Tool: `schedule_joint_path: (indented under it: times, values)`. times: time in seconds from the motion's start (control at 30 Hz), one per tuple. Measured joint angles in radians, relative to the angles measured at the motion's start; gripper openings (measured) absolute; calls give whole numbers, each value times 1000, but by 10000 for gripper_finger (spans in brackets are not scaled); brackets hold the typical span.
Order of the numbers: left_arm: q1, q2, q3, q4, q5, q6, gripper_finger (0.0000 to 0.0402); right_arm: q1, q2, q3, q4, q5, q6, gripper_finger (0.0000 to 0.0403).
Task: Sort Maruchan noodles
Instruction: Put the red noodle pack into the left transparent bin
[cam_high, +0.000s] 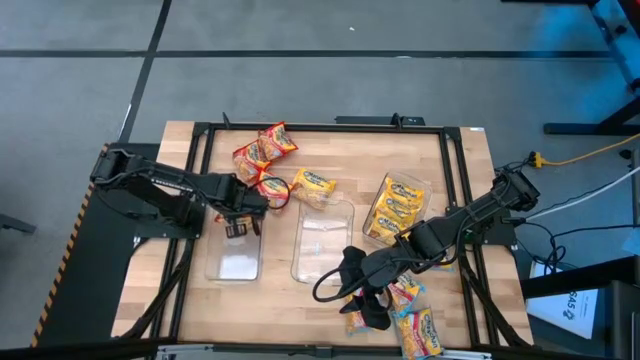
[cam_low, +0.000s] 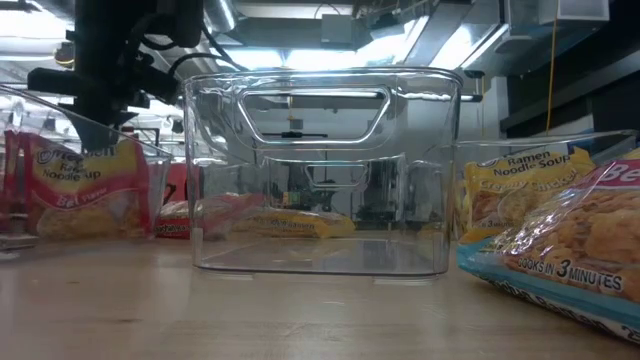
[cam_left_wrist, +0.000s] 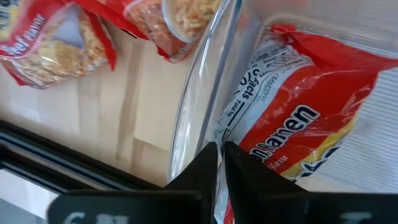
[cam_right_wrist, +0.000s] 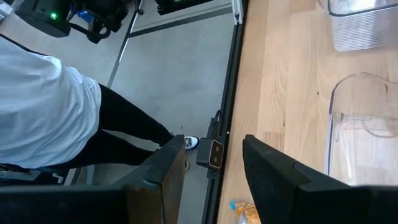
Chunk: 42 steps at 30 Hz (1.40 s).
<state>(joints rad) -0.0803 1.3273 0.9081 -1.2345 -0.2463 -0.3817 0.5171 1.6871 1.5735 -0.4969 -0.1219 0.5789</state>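
My left gripper (cam_high: 243, 212) is over the far end of the left clear tray (cam_high: 233, 262), shut on a red Maruchan packet (cam_left_wrist: 292, 106) that sits inside the tray wall (cam_left_wrist: 202, 87). In the low view this packet (cam_low: 75, 185) stands upright under the dark arm. My right gripper (cam_high: 365, 300) is open near the table's near edge, beside loose packets (cam_high: 412, 322), with nothing between its fingers (cam_right_wrist: 273, 171). More red packets (cam_high: 262, 152) and a yellow one (cam_high: 313, 185) lie on the table beyond the trays. My left gripper pinches the red packet by its sealed end edge (cam_left_wrist: 225, 134) between both fingers, which come from above, pointing down. The packet hangs upright below the fingers inside the left tray. Whether its lower end rests on the tray floor, I cannot tell.
The middle clear tray (cam_high: 322, 245) stands empty, and the right tray (cam_high: 398, 205) holds yellow packets. A blue-edged packet (cam_low: 575, 240) lies near the low camera. A person in a white shirt (cam_right_wrist: 43, 106) stands by the table's near edge. Dark frame rails (cam_high: 190, 200) run along the table's sides.
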Motion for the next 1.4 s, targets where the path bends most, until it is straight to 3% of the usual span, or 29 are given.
schedule_joint_path:
  times: [0.2, 0.8, 1.4]
  values:
    - [0, 0, 0, -2, -58, -1, 47, 0, 0, 0, 0, 0, 0, 159]
    - [0, 0, 0, -2, -175, -8, 49, 0, 0, 0, 0, -4, 0, 159]
    - [0, 0, 7, -15, -194, -35, 49, 0, 0, 0, -1, -27, 0, 159]
